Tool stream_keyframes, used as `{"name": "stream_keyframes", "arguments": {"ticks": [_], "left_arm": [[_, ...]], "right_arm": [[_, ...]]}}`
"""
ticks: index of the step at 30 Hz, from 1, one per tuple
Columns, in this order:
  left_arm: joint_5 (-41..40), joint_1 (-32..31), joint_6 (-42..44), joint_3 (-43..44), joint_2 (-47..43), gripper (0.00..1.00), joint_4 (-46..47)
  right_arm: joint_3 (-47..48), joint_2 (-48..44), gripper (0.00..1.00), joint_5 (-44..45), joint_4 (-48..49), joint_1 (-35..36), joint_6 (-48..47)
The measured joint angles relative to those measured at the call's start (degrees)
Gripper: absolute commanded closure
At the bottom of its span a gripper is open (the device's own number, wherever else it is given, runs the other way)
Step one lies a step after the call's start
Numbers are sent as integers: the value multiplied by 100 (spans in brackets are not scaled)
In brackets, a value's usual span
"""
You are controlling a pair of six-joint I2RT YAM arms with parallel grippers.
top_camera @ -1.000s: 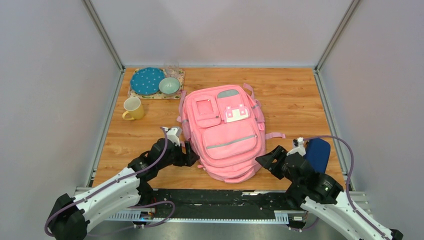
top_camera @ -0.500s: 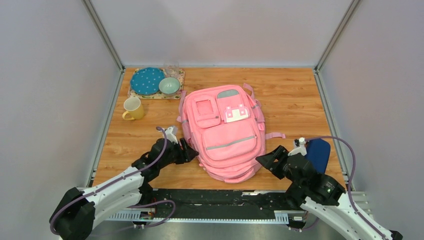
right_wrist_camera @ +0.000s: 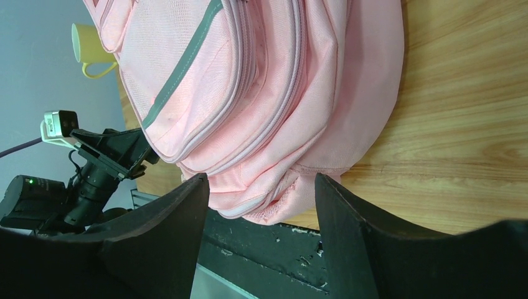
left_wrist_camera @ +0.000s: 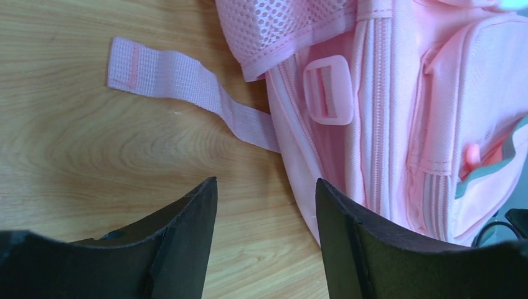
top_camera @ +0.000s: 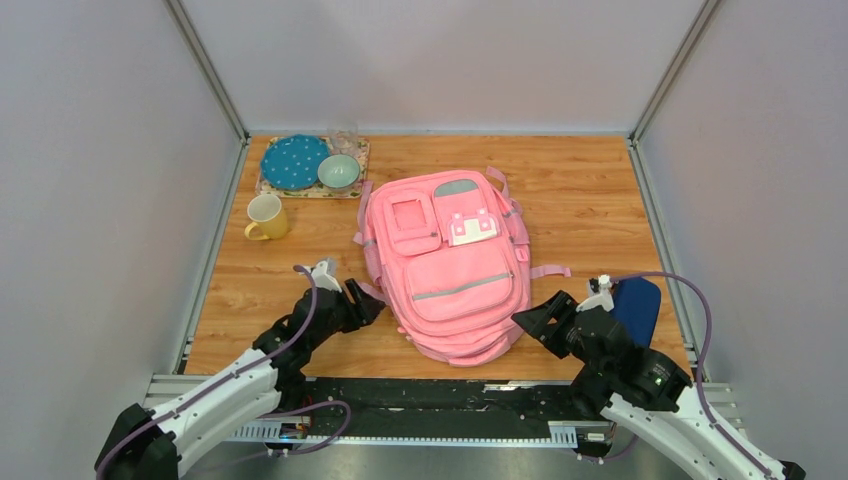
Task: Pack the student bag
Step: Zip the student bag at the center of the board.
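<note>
The student bag [top_camera: 450, 270] is a pink backpack lying flat in the middle of the table, front pockets up. My left gripper [top_camera: 365, 303] sits open just off its lower left side. In the left wrist view only bare wood lies between the fingers of this gripper [left_wrist_camera: 266, 184]; the bag's side [left_wrist_camera: 386, 124], a buckle [left_wrist_camera: 328, 89] and a loose strap [left_wrist_camera: 180, 81] lie ahead. My right gripper [top_camera: 527, 322] is open at the bag's lower right corner. In the right wrist view this gripper [right_wrist_camera: 261, 180] frames the bag's bottom end [right_wrist_camera: 261, 93] without gripping it.
A yellow mug [top_camera: 266, 217] stands at the left. Behind it a mat holds a blue dotted plate [top_camera: 294, 161], a green bowl [top_camera: 339, 171] and a clear glass [top_camera: 343, 138]. A dark blue case [top_camera: 637, 305] lies by the right arm.
My left gripper has drawn back to the left, away from the bag's side, and its jaws have narrowed a little. The bag and the right arm have not moved.
</note>
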Motion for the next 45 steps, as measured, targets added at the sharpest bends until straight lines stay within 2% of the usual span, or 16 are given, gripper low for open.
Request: {"name": "stream_keyframes", "arguments": {"ticks": [10,25,30,33,34,36,39,45], "left_arm": [[96,15,-107,0,1113,32,758],[391,15,-833,-271,1821,33,2221],[660,15,-1029,-225,2527,44,2830],[813,17,-1126,-203,2841,59,3134],[874,15,-1165,-188,2946,73,3228],[968,22,-1241,-120,3099,88,3335],[1158,26,-1261,39,3335,100,3364],[1462,13,-1292,315,3696,100,3475]], "right_arm": [[48,-33,34,-2,-17,0,0],[87,-92,34,-24,-103,0,4],[87,-79,34,-109,-94,0,0],[87,-39,34,-184,-79,0,-2],[87,-13,34,-210,-74,0,-4],[87,37,34,-264,-63,0,-11],[87,151,34,-380,11,0,-42],[127,367,34,-614,111,0,-72]]}}
